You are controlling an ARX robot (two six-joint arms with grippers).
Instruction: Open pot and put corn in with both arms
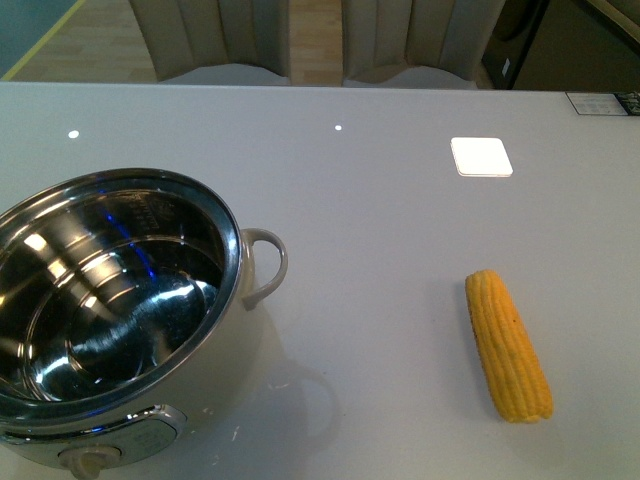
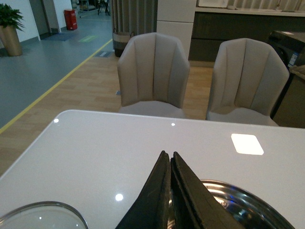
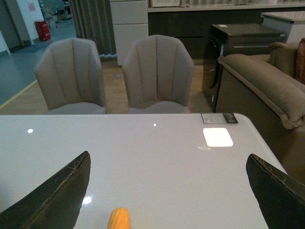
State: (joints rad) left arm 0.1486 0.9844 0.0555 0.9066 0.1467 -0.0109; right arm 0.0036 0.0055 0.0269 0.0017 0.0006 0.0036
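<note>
On glossy table (image 1: 380, 200): round steel-lined pot (image 1: 110, 300), open; knobbly tapered corn (image 1: 508, 345) apart.

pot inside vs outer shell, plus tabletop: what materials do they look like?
Pot: inside looks like polished steel, mirror reflections and concentric rings; outer shell glossy cream, enamel or plastic, cannot tell. Table: smooth pale grey gloss with sharp light glints; material unclear.

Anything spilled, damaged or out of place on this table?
Nothing spilled or tipped. The pot stands upright and open; the corn lies whole, apart from it. Only a dark streak along the corn's edge looks odd.
</note>
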